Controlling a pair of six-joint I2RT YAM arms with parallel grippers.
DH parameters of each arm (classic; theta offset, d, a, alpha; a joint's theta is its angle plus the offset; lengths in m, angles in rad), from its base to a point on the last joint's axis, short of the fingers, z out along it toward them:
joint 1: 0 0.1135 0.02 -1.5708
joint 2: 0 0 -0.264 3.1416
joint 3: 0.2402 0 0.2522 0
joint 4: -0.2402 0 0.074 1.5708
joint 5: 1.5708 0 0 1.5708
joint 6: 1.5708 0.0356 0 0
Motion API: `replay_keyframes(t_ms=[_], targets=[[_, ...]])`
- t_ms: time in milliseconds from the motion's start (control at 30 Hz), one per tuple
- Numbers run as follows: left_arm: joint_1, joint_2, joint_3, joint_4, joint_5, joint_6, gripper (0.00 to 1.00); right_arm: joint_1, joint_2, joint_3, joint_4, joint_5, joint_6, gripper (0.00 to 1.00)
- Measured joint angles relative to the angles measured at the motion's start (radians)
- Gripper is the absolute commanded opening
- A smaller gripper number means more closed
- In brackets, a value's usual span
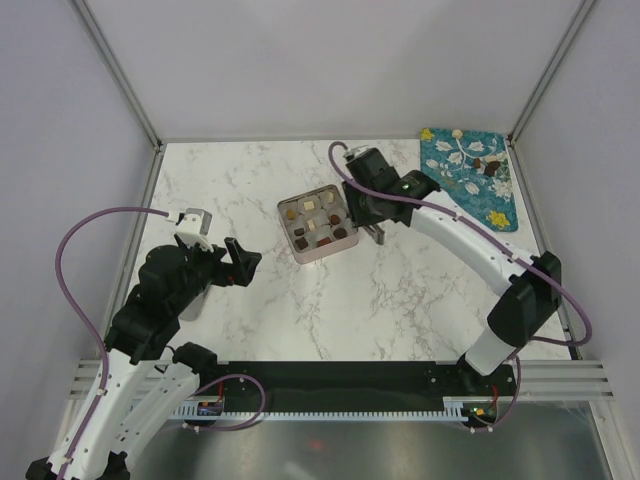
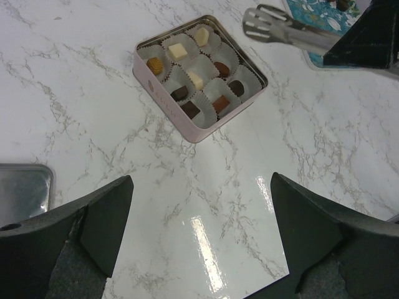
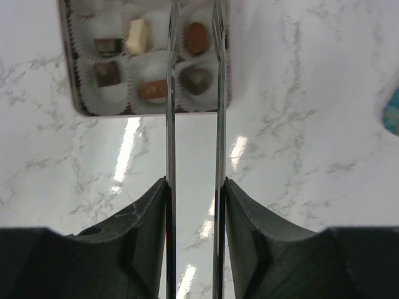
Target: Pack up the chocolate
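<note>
Left gripper (image 2: 199, 180): jaws wide apart, hovering above bare marble table (image 1: 400, 290), left of centre, well apart from the pink tin (image 2: 163, 103). Right gripper (image 3: 194, 184): clamped on the tongs (image 3: 170, 112), whose arms cross the tin's near rim. Chocolate (image 2: 177, 51) sits in paper cups inside the tin. A few pieces lie on the teal mat (image 1: 480, 200) in the far right corner. Open marble all round the tin.

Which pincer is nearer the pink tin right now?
Right. The right pincer, gripping the tongs, hangs at the right edge of the tin, with the tong tips over its cups. The left pincer sits open, well off to the tin's left.
</note>
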Motion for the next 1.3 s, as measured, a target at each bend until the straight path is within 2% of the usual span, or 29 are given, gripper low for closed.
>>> replay_keyframes(t_ms=[167, 333, 800, 1000, 1167, 1200, 1300], targets=[[0.000, 0.002, 0.000, 0.000, 0.000, 0.000, 1.00, -0.166, -0.076, -0.058, 0.004, 0.047, -0.035, 0.47], [0.000, 0.011, 0.000, 0.000, 0.000, 0.000, 1.00, -0.251, -0.081, -0.177, 0.035, 0.058, -0.069, 0.48], [0.000, 0.018, 0.000, 0.000, 0.000, 0.000, 1.00, -0.259, -0.004, -0.495, 0.251, 0.045, -0.037, 0.57], [0.000, 0.030, 0.000, 0.000, 0.000, 0.000, 1.00, -0.251, -0.005, -0.565, 0.311, 0.024, -0.004, 0.63], [0.000, 0.033, 0.000, 0.000, 0.000, 0.000, 1.00, -0.240, -0.006, -0.614, 0.344, 0.014, 0.023, 0.73], [0.000, 0.034, 0.000, 0.000, 0.000, 0.000, 1.00, -0.240, -0.007, -0.619, 0.344, 0.013, 0.026, 0.78], [0.000, 0.035, 0.000, 0.000, 0.000, 0.000, 1.00, -0.240, -0.013, -0.630, 0.346, 0.013, 0.038, 0.88]])
